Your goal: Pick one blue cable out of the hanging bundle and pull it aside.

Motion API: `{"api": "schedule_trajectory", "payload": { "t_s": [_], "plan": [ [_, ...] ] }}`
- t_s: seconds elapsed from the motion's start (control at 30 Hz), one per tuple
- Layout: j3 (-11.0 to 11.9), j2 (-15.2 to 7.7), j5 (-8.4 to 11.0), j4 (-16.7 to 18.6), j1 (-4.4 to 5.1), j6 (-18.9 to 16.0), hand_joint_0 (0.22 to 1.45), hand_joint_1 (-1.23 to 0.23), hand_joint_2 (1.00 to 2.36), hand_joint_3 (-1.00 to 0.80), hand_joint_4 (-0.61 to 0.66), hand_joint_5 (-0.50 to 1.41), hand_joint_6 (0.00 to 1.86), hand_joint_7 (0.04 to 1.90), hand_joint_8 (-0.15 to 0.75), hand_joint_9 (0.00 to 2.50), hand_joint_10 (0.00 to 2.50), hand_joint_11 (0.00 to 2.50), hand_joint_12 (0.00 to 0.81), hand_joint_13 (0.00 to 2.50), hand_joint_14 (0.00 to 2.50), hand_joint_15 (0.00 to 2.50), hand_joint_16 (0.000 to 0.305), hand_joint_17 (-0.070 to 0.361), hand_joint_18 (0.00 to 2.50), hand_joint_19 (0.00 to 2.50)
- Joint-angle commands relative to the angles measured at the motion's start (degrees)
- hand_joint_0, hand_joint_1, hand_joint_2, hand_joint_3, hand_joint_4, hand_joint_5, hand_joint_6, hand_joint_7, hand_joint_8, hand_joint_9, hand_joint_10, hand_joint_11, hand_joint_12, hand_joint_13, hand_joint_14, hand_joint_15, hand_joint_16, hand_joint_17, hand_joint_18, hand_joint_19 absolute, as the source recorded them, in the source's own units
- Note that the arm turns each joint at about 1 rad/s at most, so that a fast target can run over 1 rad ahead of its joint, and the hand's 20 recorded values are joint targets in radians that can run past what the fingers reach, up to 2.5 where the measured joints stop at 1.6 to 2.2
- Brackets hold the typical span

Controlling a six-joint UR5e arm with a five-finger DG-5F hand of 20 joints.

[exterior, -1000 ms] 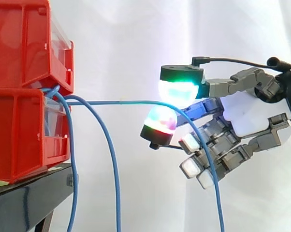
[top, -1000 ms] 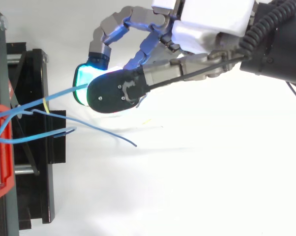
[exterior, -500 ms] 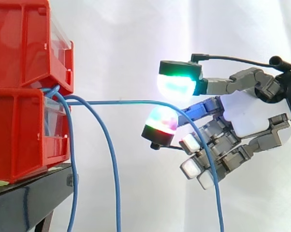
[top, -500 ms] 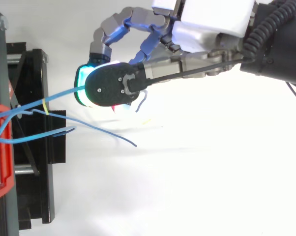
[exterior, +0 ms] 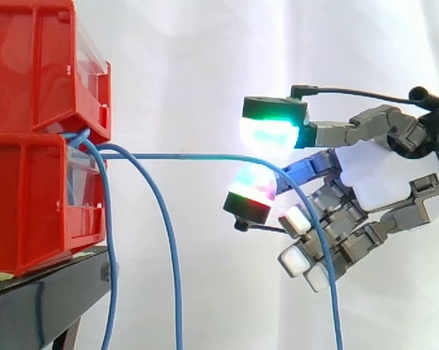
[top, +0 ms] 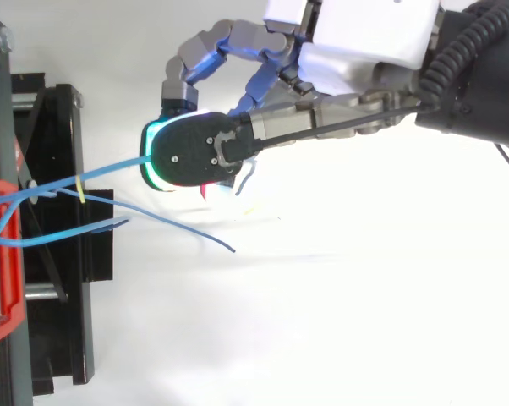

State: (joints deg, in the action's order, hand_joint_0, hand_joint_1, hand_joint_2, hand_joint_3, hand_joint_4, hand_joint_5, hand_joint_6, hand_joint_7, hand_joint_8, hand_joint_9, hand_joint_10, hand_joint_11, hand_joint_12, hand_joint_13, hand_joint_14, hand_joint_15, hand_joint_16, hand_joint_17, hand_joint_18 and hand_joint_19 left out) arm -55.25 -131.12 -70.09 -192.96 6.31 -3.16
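Where the side view looks level across the work, the hand (exterior: 380, 175) reaches in from the right, its white palm facing two stacked red bins (exterior: 30, 131) of smooth plastic on a black stand (exterior: 37, 306). Its fingers (exterior: 270, 135) are curled. The top pad glows green under a flat black cap, and a rounded pink-and-green pad sits below it. The two are closed on one blue cable (exterior: 190, 155). That cable runs almost level from the gap between the bins to the pads, then bends and drops past the other fingers, whose tips glow white. Two hanging cables (exterior: 168, 255) droop in slack loops just beside the bins, before a white curtain (exterior: 205, 58).

Seen from above, the hand (top: 364, 34) comes in from the upper right, and the black-capped pad covers the pinch. The blue cable (top: 111, 167), thin and round, stretches straight from the bins to it and carries a small yellow mark (top: 80, 188). The hanging cables' loose ends (top: 195, 233) lie apart from the hand.
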Motion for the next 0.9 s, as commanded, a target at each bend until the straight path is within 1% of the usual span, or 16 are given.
{"api": "schedule_trajectory", "payload": {
  "t_s": [0.0, 0.1, 0.2, 0.43, 0.5, 0.57, 0.7, 0.87],
  "plan": [
    [0.05, -0.01, -0.40, -0.05, 0.02, 0.00, 0.58, -0.57, 1.00, -0.50, -0.07, -0.05, 0.90, 1.02, 0.242, 1.16, 0.02, 0.56, 0.319, 0.92, 0.02, 0.53, 0.046, 0.104, 0.74, 0.51],
    [0.05, -0.01, -0.49, -0.05, 0.02, 0.00, 0.59, -0.60, 1.01, -0.41, -0.09, -0.05, 0.90, 1.03, 0.239, 1.16, 0.02, 0.57, 0.317, 0.93, 0.02, 0.54, 0.045, 0.102, 0.75, 0.53],
    [-0.04, -0.01, -0.58, -0.05, 0.02, 0.00, 0.60, -0.63, 1.01, -0.38, -0.10, -0.04, 0.90, 1.02, 0.235, 1.16, 0.02, 0.57, 0.318, 0.93, 0.02, 0.54, 0.045, 0.102, 0.75, 0.52],
    [-0.04, -0.01, -0.58, -0.05, 0.02, 0.00, 0.60, -0.64, 1.01, -0.40, -0.09, -0.05, 0.90, 1.00, 0.240, 1.14, 0.02, 0.57, 0.316, 0.91, 0.02, 0.54, 0.045, 0.102, 0.73, 0.52],
    [0.05, -0.01, -0.58, -0.05, -0.07, 0.00, 0.61, -0.67, 1.01, -0.39, -0.09, -0.05, 0.89, 1.01, 0.234, 1.15, 0.02, 0.58, 0.317, 0.91, 0.02, 0.54, 0.045, 0.101, 0.73, 0.52],
    [-0.04, -0.01, -0.49, -0.05, 0.02, 0.00, 0.61, -0.71, 1.01, -0.34, -0.08, -0.04, 0.89, 1.04, 0.232, 1.15, 0.02, 0.57, 0.314, 0.92, 0.02, 0.55, 0.044, 0.100, 0.73, 0.52],
    [-0.04, -0.01, -0.49, -0.05, -0.07, 0.00, 0.62, -0.80, 1.02, -0.22, -0.13, -0.02, 0.89, 1.04, 0.228, 1.20, 0.02, 0.57, 0.312, 0.95, 0.02, 0.57, 0.045, 0.101, 0.76, 0.50],
    [-0.04, -0.01, -0.49, -0.05, 0.02, 0.00, 0.61, -0.81, 1.02, -0.18, -0.15, -0.01, 0.88, 1.03, 0.217, 1.24, 0.02, 0.53, 0.313, 0.98, 0.02, 0.58, 0.047, 0.105, 0.78, 0.50]
  ]
}}
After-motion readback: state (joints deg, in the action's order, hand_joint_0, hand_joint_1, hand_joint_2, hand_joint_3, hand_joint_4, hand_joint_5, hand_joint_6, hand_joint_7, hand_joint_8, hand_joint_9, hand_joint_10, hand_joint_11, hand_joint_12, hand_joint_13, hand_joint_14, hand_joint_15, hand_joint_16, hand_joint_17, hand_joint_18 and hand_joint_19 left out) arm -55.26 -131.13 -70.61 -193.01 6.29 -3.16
